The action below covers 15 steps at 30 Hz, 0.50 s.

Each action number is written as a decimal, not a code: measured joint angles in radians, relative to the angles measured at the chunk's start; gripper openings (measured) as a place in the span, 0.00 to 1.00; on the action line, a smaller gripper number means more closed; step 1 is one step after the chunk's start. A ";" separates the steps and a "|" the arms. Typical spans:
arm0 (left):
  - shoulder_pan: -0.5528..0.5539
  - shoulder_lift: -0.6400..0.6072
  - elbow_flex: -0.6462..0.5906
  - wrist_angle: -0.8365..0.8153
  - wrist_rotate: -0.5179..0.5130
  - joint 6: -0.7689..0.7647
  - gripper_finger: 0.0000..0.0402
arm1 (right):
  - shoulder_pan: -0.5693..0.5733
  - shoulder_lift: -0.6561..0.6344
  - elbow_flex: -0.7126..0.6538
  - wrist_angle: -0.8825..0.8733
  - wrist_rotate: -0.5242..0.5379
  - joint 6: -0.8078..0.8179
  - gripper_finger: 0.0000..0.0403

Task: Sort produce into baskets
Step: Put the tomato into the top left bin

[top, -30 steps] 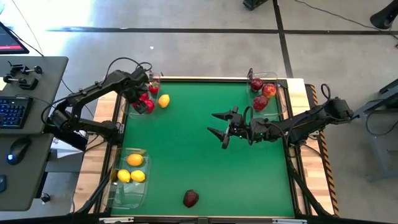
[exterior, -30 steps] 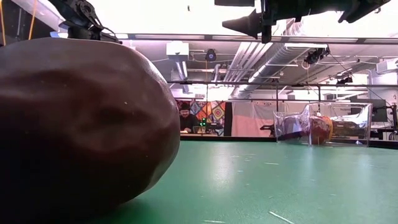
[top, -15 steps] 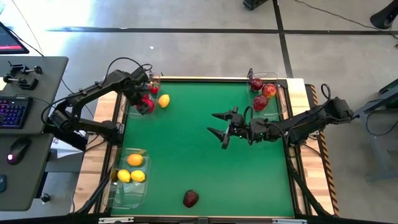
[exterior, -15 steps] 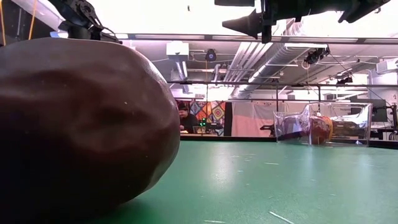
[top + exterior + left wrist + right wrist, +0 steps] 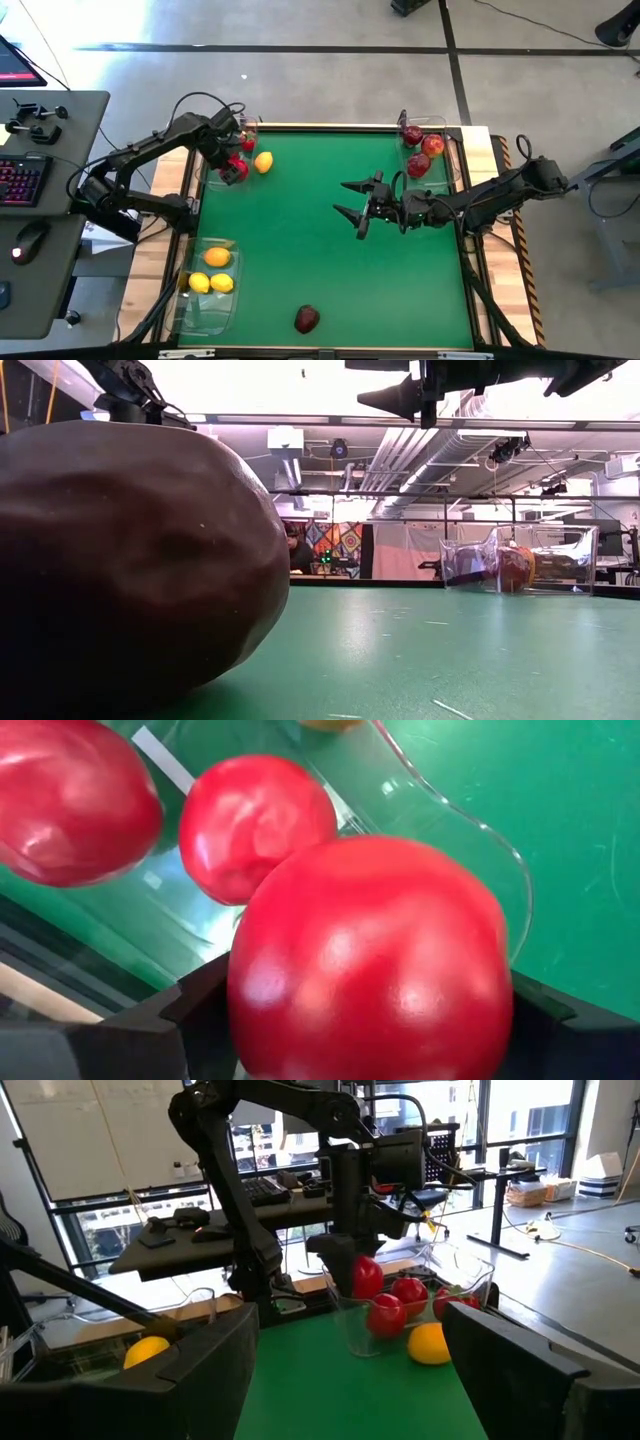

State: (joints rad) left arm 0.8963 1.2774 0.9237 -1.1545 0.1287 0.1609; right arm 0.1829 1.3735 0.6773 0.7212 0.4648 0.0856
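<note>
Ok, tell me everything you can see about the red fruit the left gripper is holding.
The red fruit is round, smooth and glossy bright red, plastic-looking, with soft highlights on its skin. It sits clamped between the left gripper's two dark fingers, one on each side. It is held over the clear tray at the mat's far left corner, near two more small red fruits lying in that tray. Nothing shows whether it touches the tray.

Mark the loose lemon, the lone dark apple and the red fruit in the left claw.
loose lemon [image 5: 264, 162], high view, its middle.
dark apple [image 5: 307, 319], high view, its middle.
red fruit [image 5: 370, 960], left wrist view, its front face.
</note>
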 joint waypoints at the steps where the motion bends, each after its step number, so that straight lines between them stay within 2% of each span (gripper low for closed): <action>1: 0.000 0.000 0.000 -0.001 0.000 0.000 0.71 | 0.000 0.000 0.000 0.000 0.000 0.000 0.76; 6: 0.000 0.000 0.000 -0.008 -0.012 0.000 0.70 | 0.000 0.000 0.000 0.000 0.000 0.000 0.76; 11: 0.001 0.000 0.000 -0.009 -0.091 0.000 0.69 | 0.000 0.000 0.000 -0.002 0.000 0.000 0.76; 15: 0.001 0.000 0.000 -0.025 -0.106 0.003 0.74 | 0.000 0.000 0.000 -0.007 0.000 0.000 0.76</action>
State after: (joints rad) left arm 0.8970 1.2770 0.9237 -1.1797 0.0231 0.1638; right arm 0.1829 1.3735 0.6773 0.7139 0.4648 0.0856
